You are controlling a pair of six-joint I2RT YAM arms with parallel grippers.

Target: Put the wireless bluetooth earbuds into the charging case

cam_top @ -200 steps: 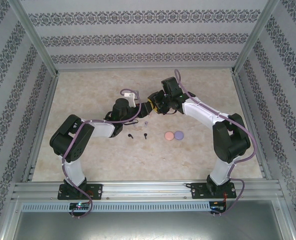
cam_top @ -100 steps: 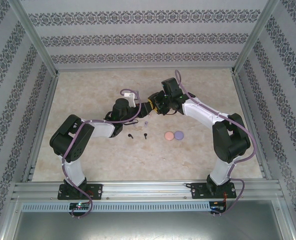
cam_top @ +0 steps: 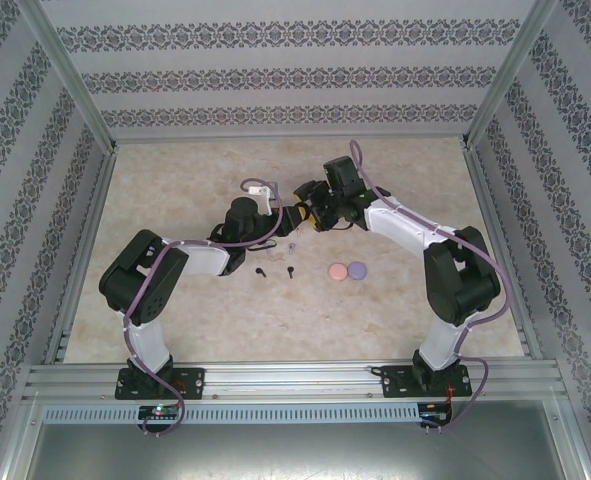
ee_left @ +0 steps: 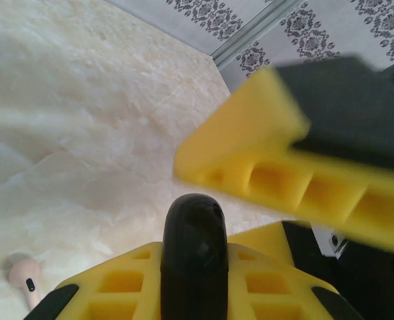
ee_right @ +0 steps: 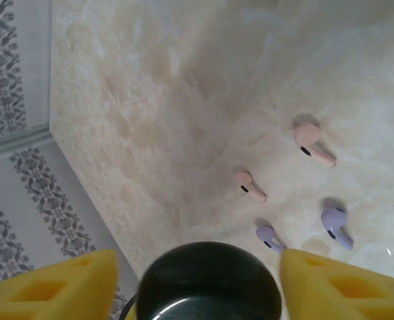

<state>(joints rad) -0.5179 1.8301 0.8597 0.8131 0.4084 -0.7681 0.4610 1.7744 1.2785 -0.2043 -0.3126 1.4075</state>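
Worktop [ee_right: 183, 100] beneath the right pincer [ee_right: 198, 297] carried two pink earbuds [ee_right: 308, 141] and two purple earbuds [ee_right: 335, 223], clear of it, stems running toward that wrist view's lower right. Two black earbuds [cam_top: 261, 271] lay near one pink disc [cam_top: 337, 270] and one purple disc [cam_top: 356, 269]. The left pincer [ee_left: 193, 283] was clamped on a black charging case [ee_left: 194, 223]; the right pincer stood parted either side of it.

- Pale marbled desk [cam_top: 175, 170] with a glossy surface
- Wallpaper [cam_top: 295, 60] with dark floral stripes on three sides
- Metal rail [cam_top: 295, 378] along the near edge
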